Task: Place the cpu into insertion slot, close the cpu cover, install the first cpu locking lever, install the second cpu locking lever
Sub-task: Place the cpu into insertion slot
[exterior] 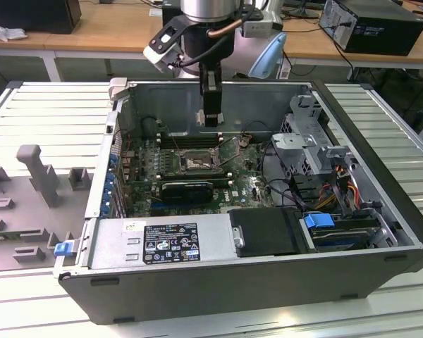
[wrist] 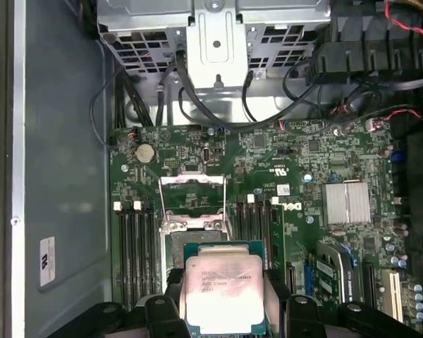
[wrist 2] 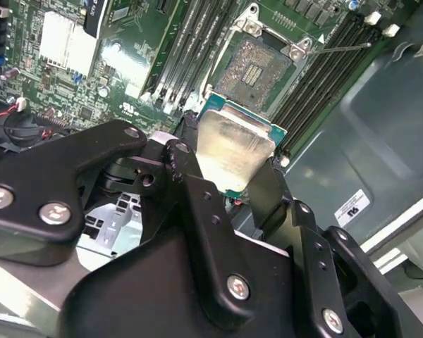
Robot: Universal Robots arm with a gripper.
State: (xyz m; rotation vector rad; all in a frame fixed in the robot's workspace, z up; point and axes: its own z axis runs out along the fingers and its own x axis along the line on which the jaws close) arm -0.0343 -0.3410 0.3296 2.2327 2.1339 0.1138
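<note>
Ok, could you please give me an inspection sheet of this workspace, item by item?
Surface: slatted metal table carrying the open computer case.
Job's things: cpu held above the motherboard; insertion slot empty, pins bare; cpu cover swung open.
Clutter: grey fixture blocks on the table, at the exterior view's left.
Hand: hand shut on the cpu.
Cables: black cables by the drive cage; coloured wires at the exterior view's right.
Surroundings: wooden desks behind, with a black box.
</note>
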